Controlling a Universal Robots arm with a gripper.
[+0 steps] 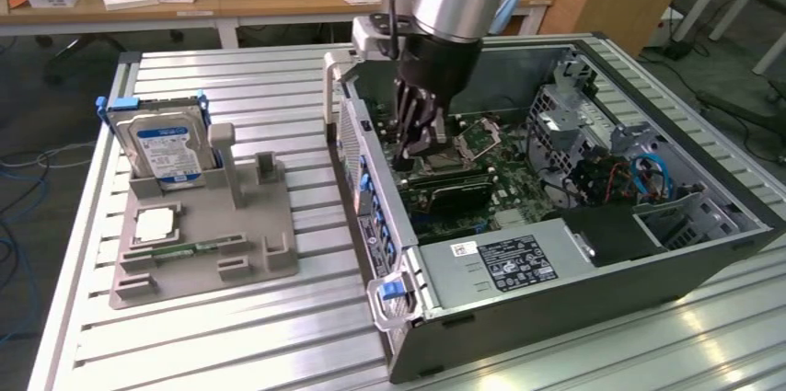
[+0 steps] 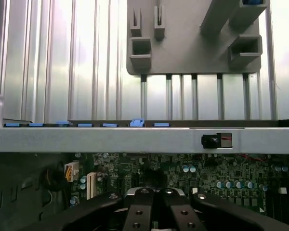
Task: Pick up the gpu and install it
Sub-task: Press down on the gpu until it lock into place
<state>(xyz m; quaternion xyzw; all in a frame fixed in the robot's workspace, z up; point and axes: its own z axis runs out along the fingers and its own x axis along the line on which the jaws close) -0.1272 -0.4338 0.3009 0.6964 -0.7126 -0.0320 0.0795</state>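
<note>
The gripper (image 1: 419,147), fingers pinched together, reaches down inside the computer case (image 1: 516,304), low over the motherboard (image 1: 491,179). Whether it grips the gpu, I cannot tell.

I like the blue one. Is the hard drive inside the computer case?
No, the hard drive stands upright in the grey holder on the table, outside the computer case.

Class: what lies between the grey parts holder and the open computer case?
Only bare slats of the metal table lie between the grey parts holder and the computer case, as the exterior view shows.
</note>
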